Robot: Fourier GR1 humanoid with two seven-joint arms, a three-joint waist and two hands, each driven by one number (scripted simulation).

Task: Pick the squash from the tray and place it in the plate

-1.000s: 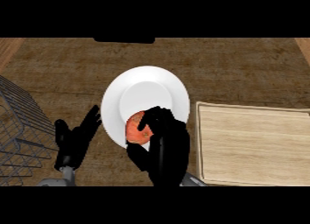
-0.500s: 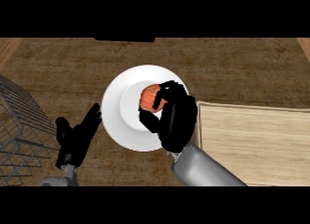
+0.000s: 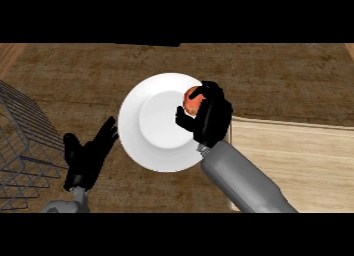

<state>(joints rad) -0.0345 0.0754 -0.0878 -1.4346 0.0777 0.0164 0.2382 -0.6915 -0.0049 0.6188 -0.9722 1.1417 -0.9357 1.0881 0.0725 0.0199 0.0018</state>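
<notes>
Plate (image 3: 154, 145) centre lies bare w/ my right hand (image 3: 208, 117) at its right rim. Wire basket (image 3: 14, 145) blocks far left; my left hand (image 3: 88, 155) stands btwn basket and plate. Tray (image 3: 305, 150) top unoccupied.

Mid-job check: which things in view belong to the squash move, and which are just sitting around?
Part of the job:
squash, held in the right hand
white plate
wooden tray

Just lying about:
wire basket at the left edge
left hand, open, resting beside the plate
</notes>
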